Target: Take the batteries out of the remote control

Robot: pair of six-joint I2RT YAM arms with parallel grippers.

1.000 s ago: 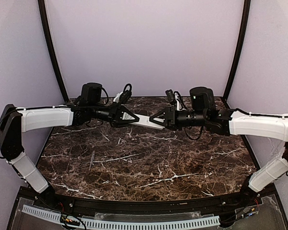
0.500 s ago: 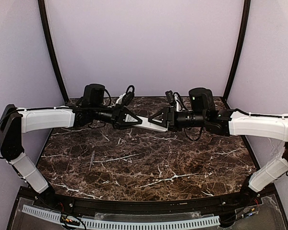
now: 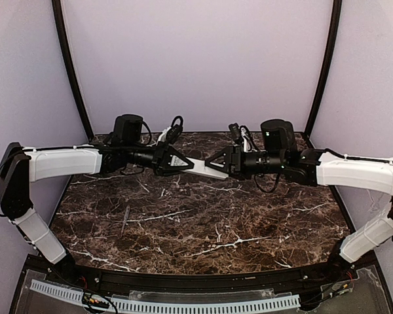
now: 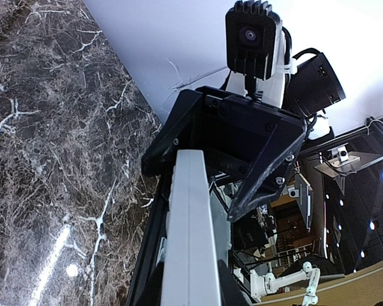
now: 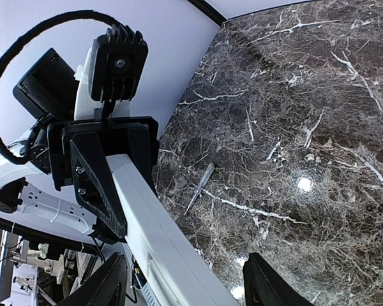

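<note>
The remote control (image 3: 202, 167) is held in the air above the back of the tabletop (image 3: 249, 222), between the two arms. The left gripper (image 3: 183, 162) is clamped on its left end. The right gripper (image 3: 214, 163) has its fingers spread apart on either side of the other end, and a thin grey stick (image 3: 125, 219) lies on the tabletop well apart from them.
</note>
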